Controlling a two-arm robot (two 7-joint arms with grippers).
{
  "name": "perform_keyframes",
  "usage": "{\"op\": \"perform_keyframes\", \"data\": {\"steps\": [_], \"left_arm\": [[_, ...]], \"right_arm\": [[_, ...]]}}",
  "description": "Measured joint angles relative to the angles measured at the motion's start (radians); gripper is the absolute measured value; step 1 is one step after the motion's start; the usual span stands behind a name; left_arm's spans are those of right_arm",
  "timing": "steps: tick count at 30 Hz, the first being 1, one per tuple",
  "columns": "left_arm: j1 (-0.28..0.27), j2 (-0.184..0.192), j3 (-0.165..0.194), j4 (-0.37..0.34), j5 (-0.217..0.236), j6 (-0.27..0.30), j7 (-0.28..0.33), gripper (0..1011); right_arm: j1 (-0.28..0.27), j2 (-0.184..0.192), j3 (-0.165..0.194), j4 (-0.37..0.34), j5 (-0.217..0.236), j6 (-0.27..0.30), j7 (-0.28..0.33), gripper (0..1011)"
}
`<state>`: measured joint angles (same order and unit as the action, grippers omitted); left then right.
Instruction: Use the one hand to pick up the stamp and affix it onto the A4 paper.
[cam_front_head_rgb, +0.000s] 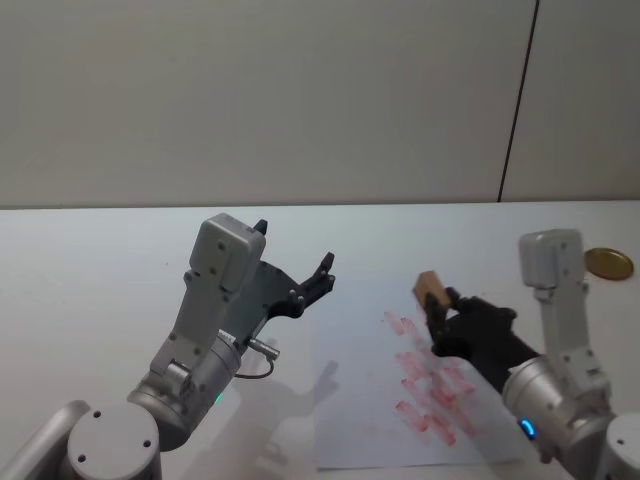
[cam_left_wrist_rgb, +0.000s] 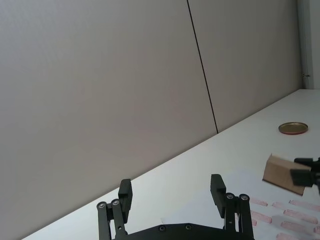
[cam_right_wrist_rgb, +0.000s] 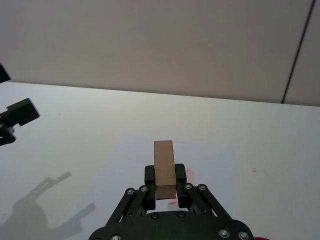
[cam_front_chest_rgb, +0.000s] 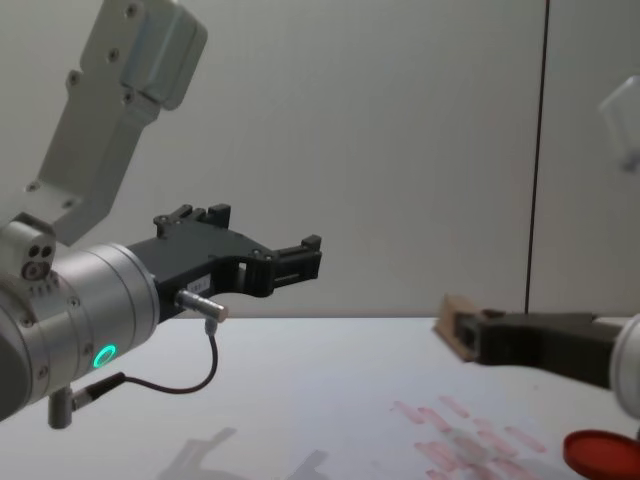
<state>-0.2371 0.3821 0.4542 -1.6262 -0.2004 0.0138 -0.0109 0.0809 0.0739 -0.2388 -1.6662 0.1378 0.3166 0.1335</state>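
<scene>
Above the one A4 paper (cam_front_head_rgb: 360, 400), the single stamp (cam_front_head_rgb: 431, 288) sits clear of the bench (cam_front_head_rgb: 100, 260), its long axis running out beyond the fingers and tilted upward. The right end effector (cam_front_head_rgb: 445, 310) clamps its rear end. The left end effector (cam_front_head_rgb: 293, 247) (fingers wide apart, holding nothing) hovers beside the sheet.

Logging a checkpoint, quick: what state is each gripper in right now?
Left gripper: open, holding nothing.
Right gripper: closed on the wooden stamp.
</scene>
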Motion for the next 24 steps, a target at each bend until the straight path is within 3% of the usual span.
{"op": "perform_keyframes", "data": {"steps": [11,24], "left_arm": [[0.000,0.000,0.000,0.000,0.000,0.000,0.000,993],[0.000,0.000,0.000,0.000,0.000,0.000,0.000,993]], "right_arm": [[0.074,-0.019,-0.017,0.154,-0.012,-0.017,0.173,216],[0.153,-0.043,-0.031,0.297,-0.062,0.009,0.219,216]]}}
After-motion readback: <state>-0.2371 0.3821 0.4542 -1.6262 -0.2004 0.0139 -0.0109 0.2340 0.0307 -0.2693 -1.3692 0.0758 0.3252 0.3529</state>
